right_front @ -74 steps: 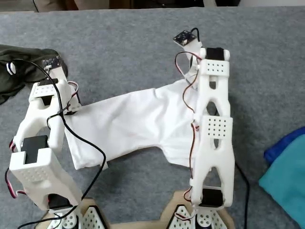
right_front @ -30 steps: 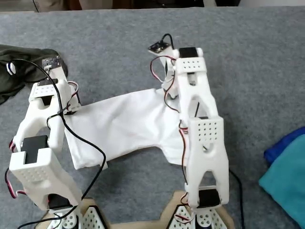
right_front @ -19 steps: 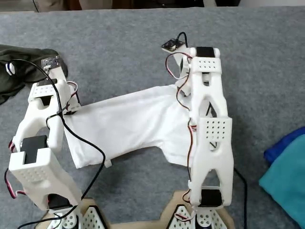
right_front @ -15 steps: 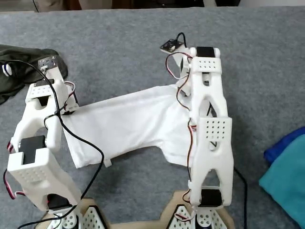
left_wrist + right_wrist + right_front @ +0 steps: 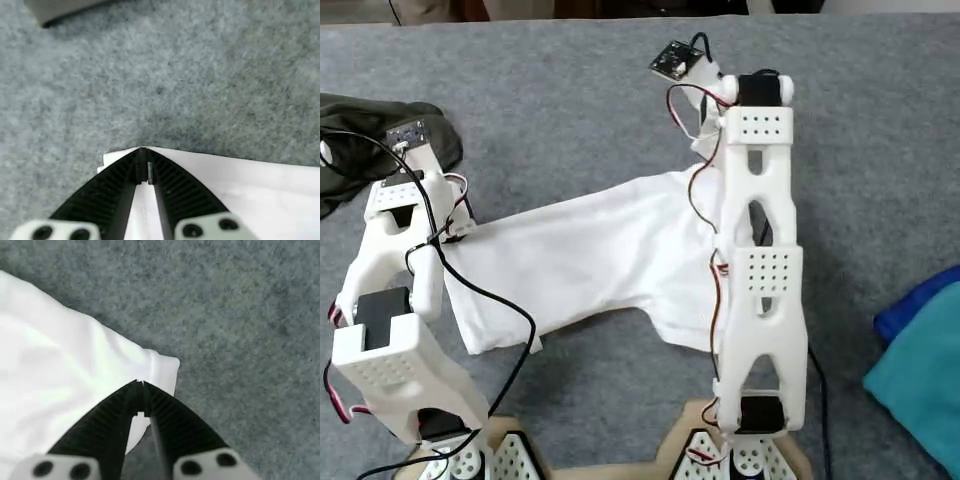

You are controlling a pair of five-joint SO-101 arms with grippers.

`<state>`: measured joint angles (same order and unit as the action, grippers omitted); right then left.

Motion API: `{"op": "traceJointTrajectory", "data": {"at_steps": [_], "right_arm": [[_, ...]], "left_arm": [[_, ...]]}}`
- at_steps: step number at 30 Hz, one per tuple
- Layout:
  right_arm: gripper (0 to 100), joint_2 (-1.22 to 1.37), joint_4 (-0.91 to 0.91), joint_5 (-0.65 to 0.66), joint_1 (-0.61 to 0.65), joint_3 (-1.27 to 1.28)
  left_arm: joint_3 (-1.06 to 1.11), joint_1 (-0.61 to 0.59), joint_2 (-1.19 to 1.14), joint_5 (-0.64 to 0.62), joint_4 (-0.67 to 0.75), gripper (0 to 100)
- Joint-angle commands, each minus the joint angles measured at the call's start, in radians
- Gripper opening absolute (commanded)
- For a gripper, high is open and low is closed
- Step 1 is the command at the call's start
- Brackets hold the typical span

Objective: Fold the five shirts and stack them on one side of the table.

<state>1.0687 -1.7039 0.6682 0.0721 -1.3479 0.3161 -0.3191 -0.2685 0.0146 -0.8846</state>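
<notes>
While both arms stand over the grey table [image 5: 570, 90], your white shirt [image 5: 590, 265] lies spread flat just beyond their bases, reaching from one arm to the other. Level with it at the right edge, a teal cloth [image 5: 920, 370] touches a blue cloth [image 5: 910, 305], both well apart from the shirt. Your left gripper [image 5: 144, 165] is pinched tight on a corner of the shirt, with a sliver of white between the tips. Your right gripper [image 5: 140, 395] is clamped on the shirt's opposite end, at a folded edge. Farther back on the left, a dark green garment [image 5: 360, 140] lies bunched beside the left arm's wrist.
</notes>
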Motion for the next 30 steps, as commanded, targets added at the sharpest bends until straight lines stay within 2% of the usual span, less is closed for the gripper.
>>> {"op": "traceJointTrajectory", "data": {"at_steps": [1, 9, 14, 20, 24, 30], "right_arm": [[0.5, 0.048, 0.044, 0.009, 0.001, -0.056], [0.5, 0.160, 0.118, 0.008, 0.038, -0.025], [0.5, 0.188, 0.140, 0.035, -0.028, -0.038], [0.5, 0.191, 0.149, 0.041, -0.082, -0.042], [0.5, 0.183, 0.153, 0.043, -0.053, -0.058], [0.5, 0.111, 0.037, 0.063, 0.041, -0.294]], "left_arm": [[0.003, -0.037, 0.019, 0.008, 0.014, 2], [0.003, -0.037, 0.019, 0.008, 0.014, 2], [0.005, -0.043, 0.019, 0.014, 0.008, 2], [0.000, -0.115, 0.019, 0.043, 0.008, 2], [-0.002, -0.103, 0.019, 0.049, 0.008, 2], [-0.005, -0.049, 0.068, 0.058, -0.026, 2]]}}
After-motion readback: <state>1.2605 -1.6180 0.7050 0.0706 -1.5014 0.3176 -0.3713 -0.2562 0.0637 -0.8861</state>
